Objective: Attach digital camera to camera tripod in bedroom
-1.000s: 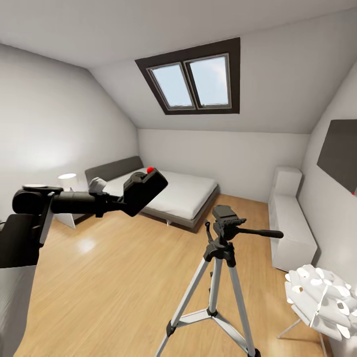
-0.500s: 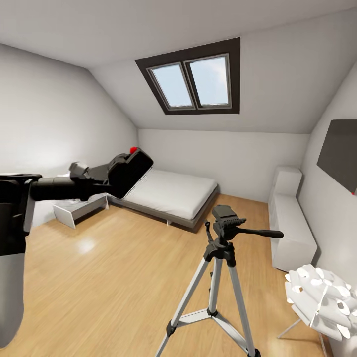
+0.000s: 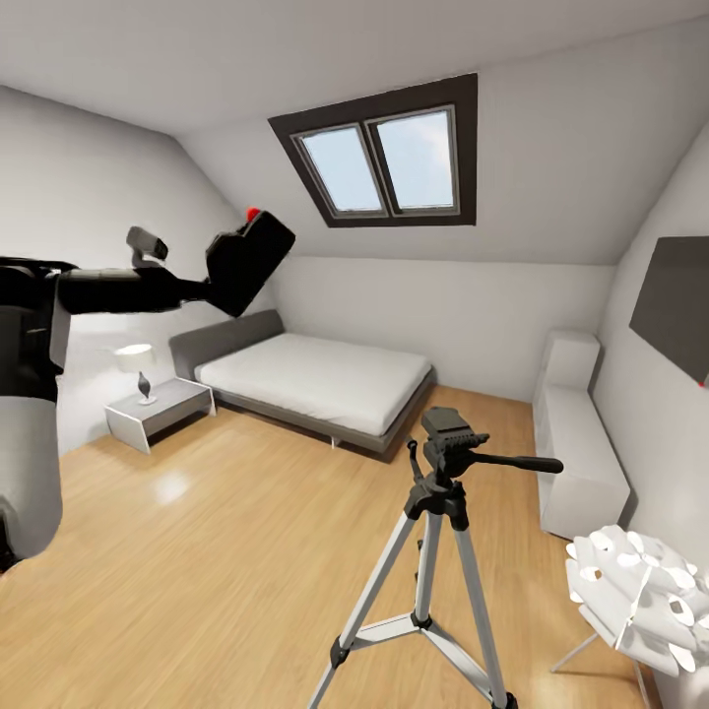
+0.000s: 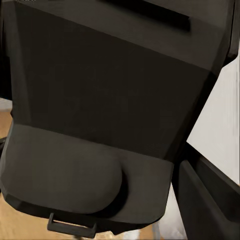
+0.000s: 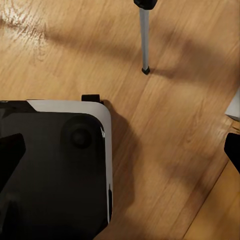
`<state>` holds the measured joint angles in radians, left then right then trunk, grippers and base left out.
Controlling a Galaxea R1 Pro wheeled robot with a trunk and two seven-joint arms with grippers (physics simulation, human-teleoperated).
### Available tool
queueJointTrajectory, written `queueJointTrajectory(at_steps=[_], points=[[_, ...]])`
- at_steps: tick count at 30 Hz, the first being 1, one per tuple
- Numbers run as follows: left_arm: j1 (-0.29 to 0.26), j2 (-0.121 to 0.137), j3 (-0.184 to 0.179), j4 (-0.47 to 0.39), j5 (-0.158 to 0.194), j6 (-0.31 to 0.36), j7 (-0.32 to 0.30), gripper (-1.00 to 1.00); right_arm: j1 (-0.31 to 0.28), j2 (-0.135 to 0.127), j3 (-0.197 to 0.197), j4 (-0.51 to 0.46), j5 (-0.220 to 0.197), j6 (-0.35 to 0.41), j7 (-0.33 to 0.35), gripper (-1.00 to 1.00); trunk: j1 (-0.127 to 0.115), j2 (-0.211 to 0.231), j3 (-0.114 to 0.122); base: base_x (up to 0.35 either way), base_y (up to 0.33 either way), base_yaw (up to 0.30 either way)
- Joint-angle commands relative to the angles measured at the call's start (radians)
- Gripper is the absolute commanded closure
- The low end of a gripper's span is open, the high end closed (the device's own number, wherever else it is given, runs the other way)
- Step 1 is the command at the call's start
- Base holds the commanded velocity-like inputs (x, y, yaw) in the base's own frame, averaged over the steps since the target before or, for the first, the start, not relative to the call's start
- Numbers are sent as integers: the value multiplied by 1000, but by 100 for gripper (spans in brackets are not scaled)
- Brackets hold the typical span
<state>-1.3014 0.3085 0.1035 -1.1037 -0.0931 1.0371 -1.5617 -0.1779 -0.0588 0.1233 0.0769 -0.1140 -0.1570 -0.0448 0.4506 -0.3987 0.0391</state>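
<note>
Raised since prior frame: left gripper (image 3: 212,281) w/ fingers pinching digital camera (image 3: 248,261), now high left, well apart from camera tripod (image 3: 438,512); mounting pending.

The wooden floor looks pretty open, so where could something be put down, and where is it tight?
The widest bare floor lies between the bed, the nightstand and the camera tripod. A narrower strip runs between the bed's foot and the white shelf unit. It is crowded at the right, where the tripod's legs spread close to the white perforated lamp.
</note>
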Motion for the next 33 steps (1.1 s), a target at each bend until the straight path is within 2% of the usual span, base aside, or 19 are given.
queueJointTrajectory(at_steps=[1,3,4,7,8,14,15,19,26,33], points=[[-32,-1,-7,15,-2,10,-9,100,-2,0,9,4,-10,-7,0,-100,-1,-1,-1,0,0,0],[-96,-5,-31,58,-2,10,-9,100,-2,0,9,4,-10,-7,0,-100,-1,-1,-1,0,0,0],[-192,-22,-79,131,-2,10,18,100,-2,0,9,4,-10,-7,0,-100,-1,-1,-1,0,0,0],[-236,-44,-114,180,-2,10,40,100,-2,0,9,4,-10,-7,0,-100,-1,-1,-1,0,0,0],[-255,-63,-137,208,-3,10,49,100,-2,0,9,4,-10,-7,0,-100,-1,-1,-1,0,0,0],[-280,-108,-223,245,-3,10,60,100,-2,0,9,4,-10,-7,0,-100,-1,-1,-1,0,0,0],[-284,-119,-259,249,-3,10,62,100,-2,0,9,4,-10,-7,0,-100,-1,-1,-1,0,0,0],[-287,-144,-338,248,-3,10,64,100,-2,0,10,4,-9,-6,1,-100,-1,-1,-1,0,0,0],[-288,-164,-452,243,-2,10,66,100,-2,0,10,4,-9,-6,2,-100,-1,-1,-1,0,0,0],[-282,-165,-477,246,-2,10,65,100,-2,0,10,4,-9,-6,4,-100,-1,-1,-1,0,0,0]])
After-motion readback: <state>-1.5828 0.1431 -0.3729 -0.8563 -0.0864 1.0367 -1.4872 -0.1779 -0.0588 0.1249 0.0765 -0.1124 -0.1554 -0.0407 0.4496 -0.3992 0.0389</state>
